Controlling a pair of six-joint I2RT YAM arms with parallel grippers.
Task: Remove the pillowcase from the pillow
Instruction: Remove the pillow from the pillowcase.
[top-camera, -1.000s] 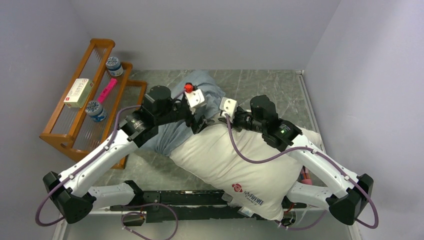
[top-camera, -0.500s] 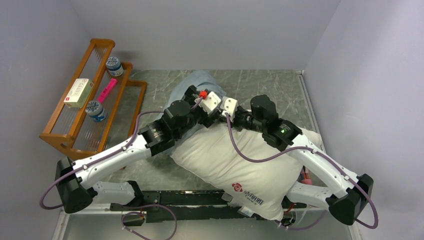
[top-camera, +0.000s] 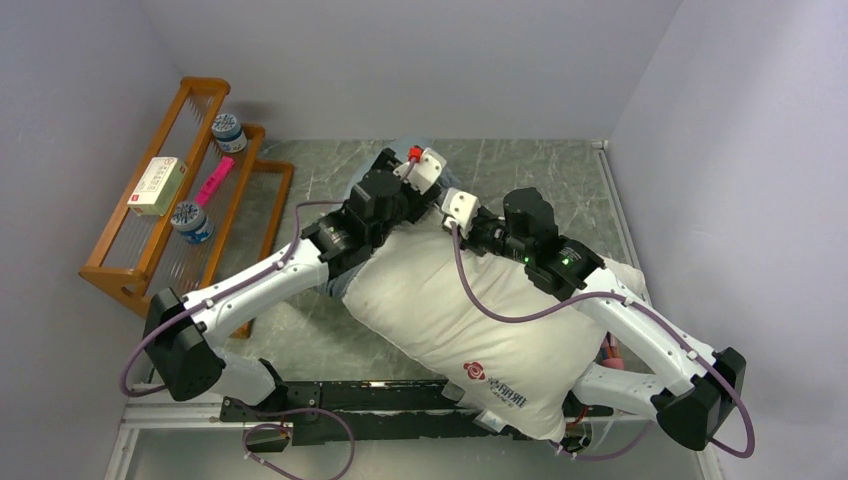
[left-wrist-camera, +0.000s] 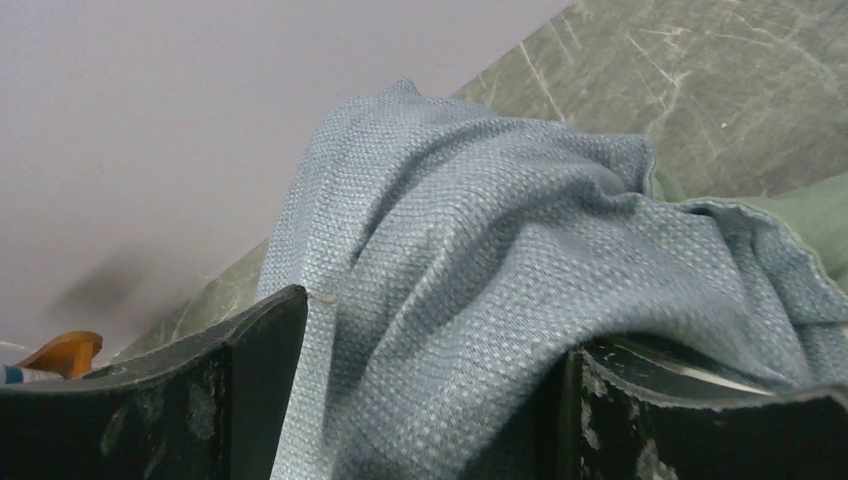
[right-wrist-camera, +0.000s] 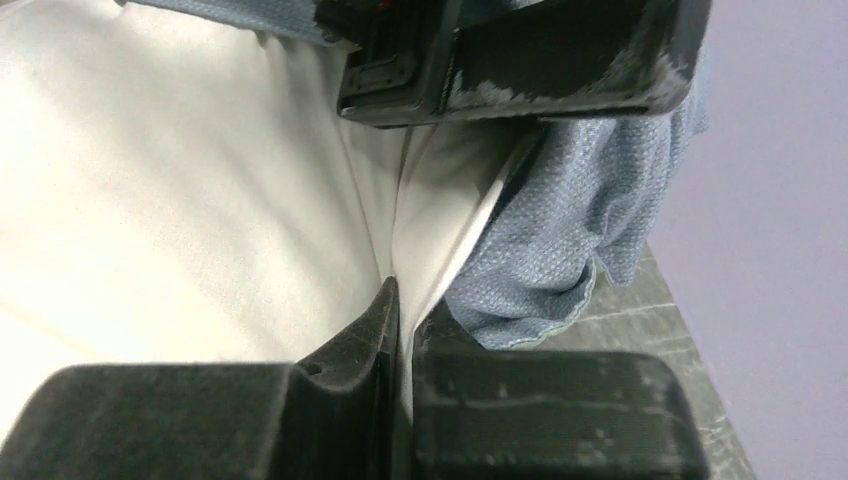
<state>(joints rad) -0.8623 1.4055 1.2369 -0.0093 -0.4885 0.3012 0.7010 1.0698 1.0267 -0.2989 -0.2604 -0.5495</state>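
Stone-patterned table, pillow, bunched pillowcase

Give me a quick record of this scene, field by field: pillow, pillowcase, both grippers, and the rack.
pillow: white, mostly bare, lying diagonally
pillowcase: grey-blue side showing, bunched at the pillow's far end
left gripper: open, jaws astride the bunched pillowcase
right gripper: shut on a fold of the pillow
wooden rack: far left, holding two jars and a box
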